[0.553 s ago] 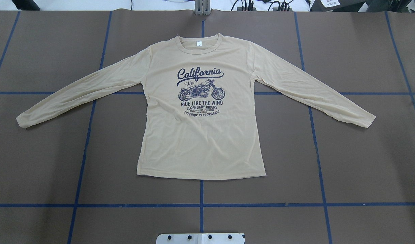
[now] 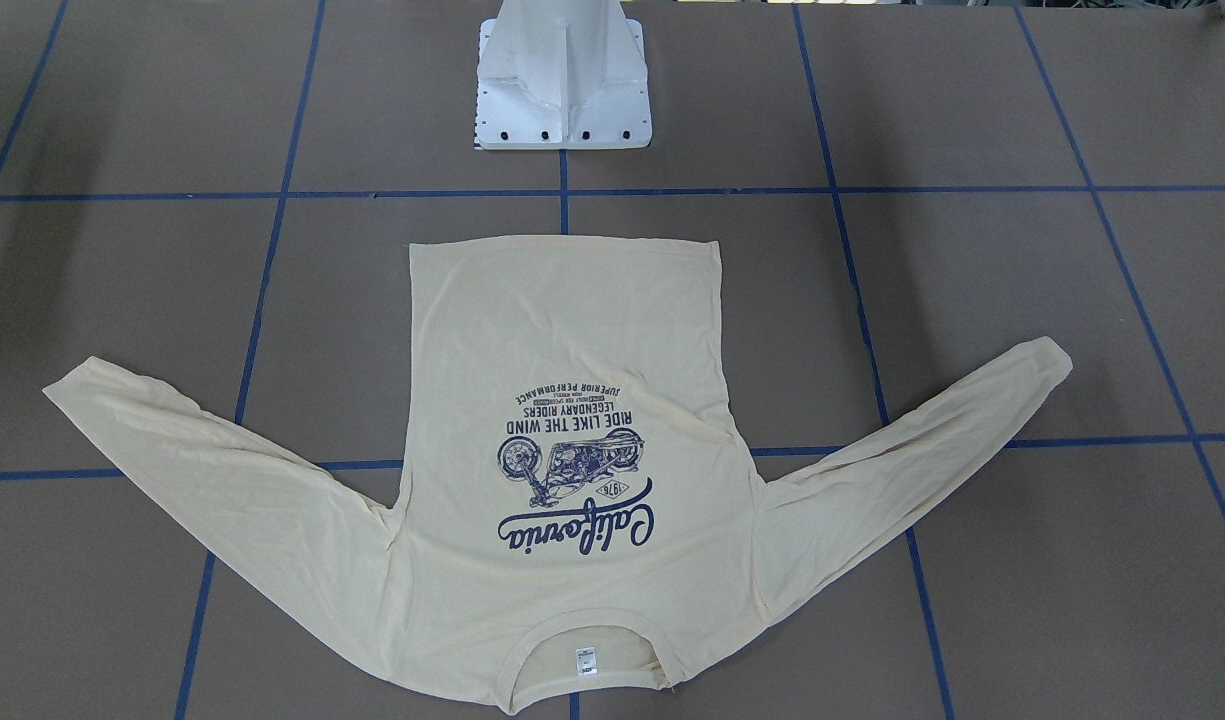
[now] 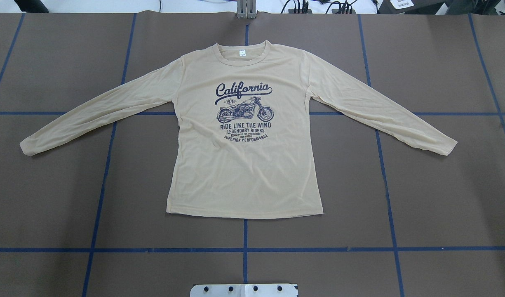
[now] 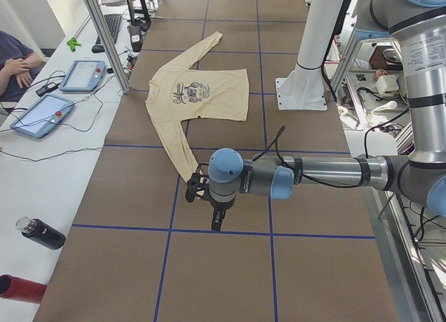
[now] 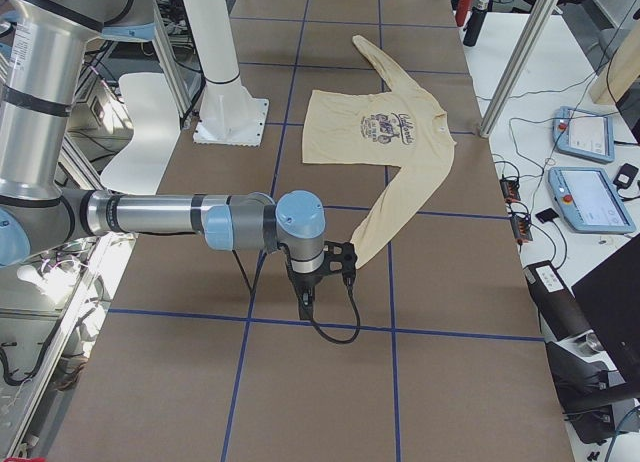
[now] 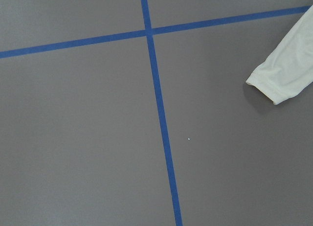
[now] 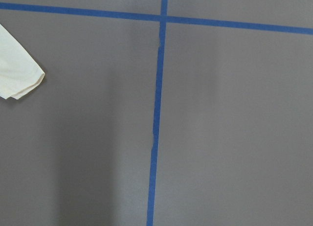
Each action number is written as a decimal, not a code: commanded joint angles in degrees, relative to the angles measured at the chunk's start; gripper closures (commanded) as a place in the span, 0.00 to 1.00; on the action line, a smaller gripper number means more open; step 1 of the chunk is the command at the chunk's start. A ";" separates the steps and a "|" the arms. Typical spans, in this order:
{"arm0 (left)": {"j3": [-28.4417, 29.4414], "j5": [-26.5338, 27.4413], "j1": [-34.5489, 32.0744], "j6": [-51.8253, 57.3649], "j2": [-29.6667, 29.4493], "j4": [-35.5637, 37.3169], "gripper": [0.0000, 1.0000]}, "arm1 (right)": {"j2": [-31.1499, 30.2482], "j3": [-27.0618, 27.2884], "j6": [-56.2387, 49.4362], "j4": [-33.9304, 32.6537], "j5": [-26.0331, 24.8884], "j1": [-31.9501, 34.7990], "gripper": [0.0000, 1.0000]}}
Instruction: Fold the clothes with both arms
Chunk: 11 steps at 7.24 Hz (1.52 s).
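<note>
Overhead exterior: we see the shirt (image 3: pixel 244 173) flat on the table (image 3: pixel 442 198), collar at 12 o'clock, sleeves toward 8 and 4. We cannot tell the finger spacing of the left gripper (image 4: pixel 198 189) or right gripper (image 5: pixel 338 260), both hovering near the sleeve ends.

The T-shirt (image 3: pixel 244 177) carries a navy chest print (image 3: pixel 244 110) reading "California", "1976", "RIDE LIKE THE WIND", "LEGENDARY RIDERS" and "SUPERIOR PERFORMANCE". Its white neck label (image 3: pixel 242 52) is too small to read.
</note>
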 commanded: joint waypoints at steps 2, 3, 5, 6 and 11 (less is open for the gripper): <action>-3.25 -0.07 -0.27 -0.47 -5.87 -0.30 0.00 | 1.98 0.55 0.91 13.88 0.12 -0.09 0.00; -2.91 -0.07 -0.27 -0.22 -8.26 -0.82 0.00 | 3.29 -0.85 1.79 17.70 0.55 -0.09 0.00; -1.34 -0.16 -0.36 -0.21 -13.11 -5.12 0.00 | 4.18 -2.18 2.85 18.09 1.16 0.00 0.00; -1.41 -0.24 -0.36 -0.13 -13.55 -5.92 0.00 | 4.79 -2.18 2.68 18.44 2.12 -0.09 0.00; -1.76 -0.25 -0.36 -0.13 -12.94 -6.45 0.00 | 6.02 -8.13 40.58 43.95 -9.07 -22.44 0.02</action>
